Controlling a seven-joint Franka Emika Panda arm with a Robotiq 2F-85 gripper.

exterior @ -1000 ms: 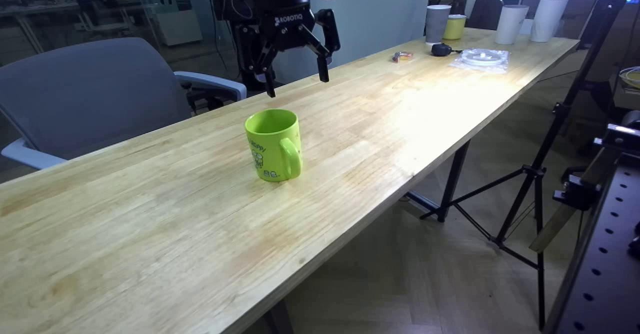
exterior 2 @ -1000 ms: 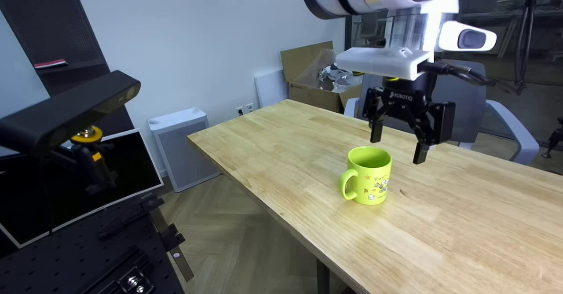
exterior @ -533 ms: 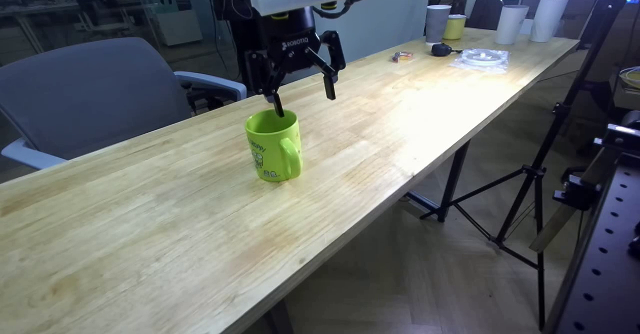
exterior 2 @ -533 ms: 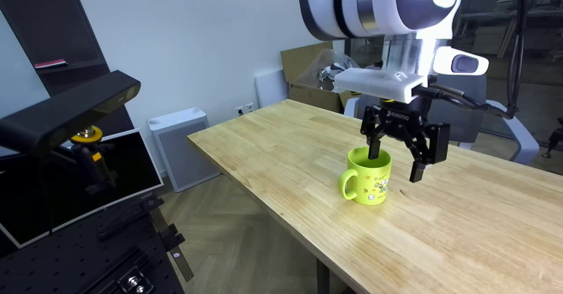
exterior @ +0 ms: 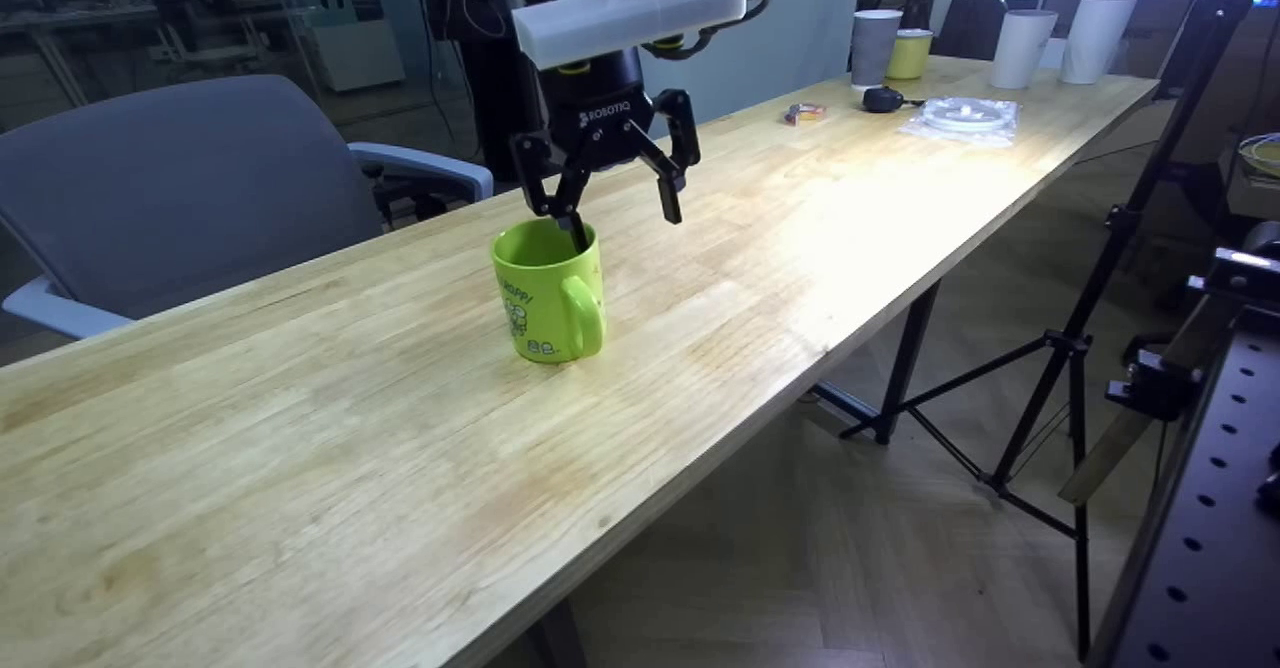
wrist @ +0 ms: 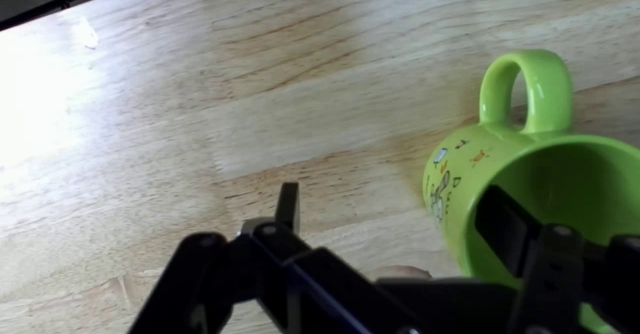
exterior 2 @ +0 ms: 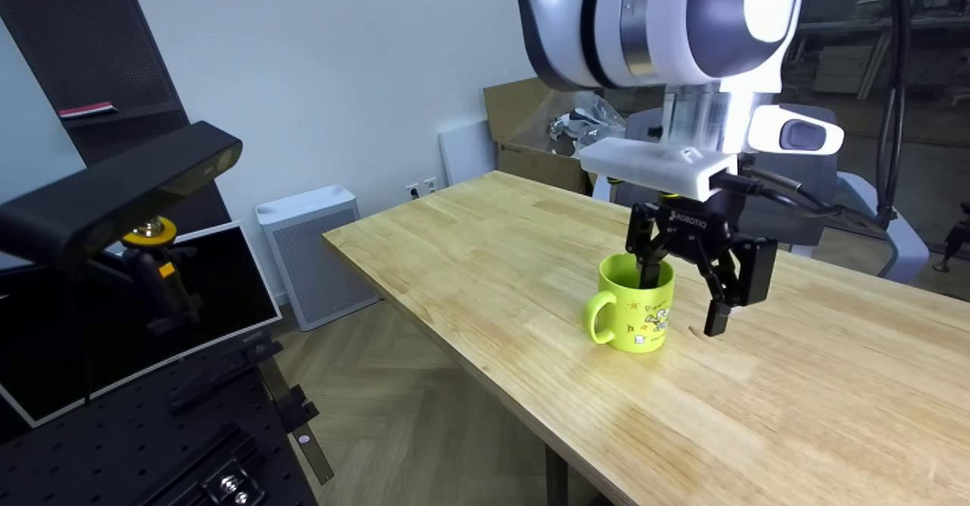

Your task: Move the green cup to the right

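Note:
The green cup, a lime-green mug with printed figures and a side handle, stands upright on the wooden table. It shows in both exterior views (exterior: 545, 313) (exterior 2: 640, 317) and at the right of the wrist view (wrist: 460, 174). My gripper (exterior: 627, 234) is open with its fingers spread across the cup's wall. One finger reaches down inside the cup's mouth; the other is outside, apart from the wall, as an exterior view (exterior 2: 681, 310) and the wrist view (wrist: 388, 196) show. The inner fingertip's lower end is partly hidden by the cup in the exterior views.
Far along the table (exterior: 350, 448) stand a grey tumbler (exterior: 875, 48), a yellow cup (exterior: 909, 54) and white tumblers (exterior: 1024, 48). A plastic-wrapped disc (exterior: 965, 116) and a small black object (exterior: 882, 99) lie there. A chair (exterior: 190, 188) stands against the table's edge.
My gripper has come down from above the table, and one finger has entered the cup's mouth while the other has dropped outside it. The gripper has stayed open. The cup stays in place.

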